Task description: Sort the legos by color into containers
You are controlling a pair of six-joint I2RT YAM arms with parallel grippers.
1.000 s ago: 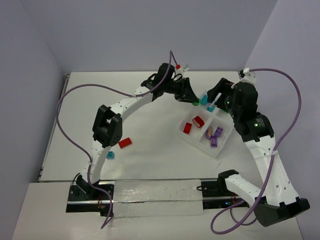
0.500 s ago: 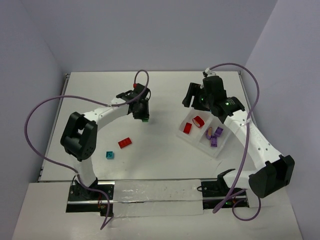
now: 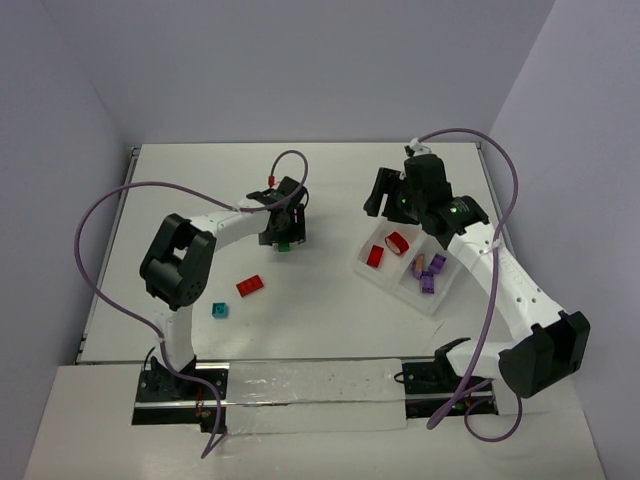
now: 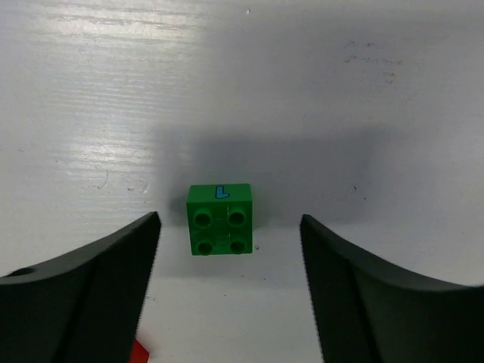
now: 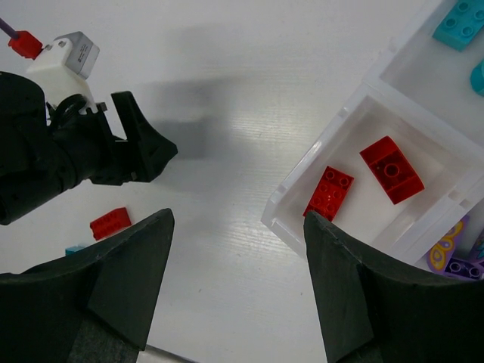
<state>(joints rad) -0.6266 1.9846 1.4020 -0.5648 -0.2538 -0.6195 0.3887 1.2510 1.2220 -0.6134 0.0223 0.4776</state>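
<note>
The only marking I find is a small blue hooked shape on the green brick [image 4: 219,219], on the face next to its four studs. I cannot read it as a letter. One purple brick [image 5: 446,249] carries a yellowish print.

The green brick lies on the tabletop [image 4: 340,91] between the fingers of the left gripper [image 4: 228,221]. Its jaws are spread with a gap on either side of the brick, grasping nothing. The right gripper [image 5: 238,219] hangs above the tabletop just beside the tray [image 5: 355,144], jaws apart and empty.

From above, the right arm covers the tray's far compartments, so the teal ones in the tray show only at the right wrist. One teal brick [image 5: 456,24] is nearly whole and a second is sliced by the frame edge. The purple compartment is partly cut off there too. From above I make out two purple pieces plainly and a third, paler piece I cannot identify.

My count:
- **Green:** one.
- **Red:** three. Two red bricks [image 5: 330,192] share one compartment, and a loose red brick [image 3: 250,286] lies on the tabletop.
- **Teal:** three. Two are in the tray, and a loose teal brick [image 3: 218,310] lies near the red one.
</note>
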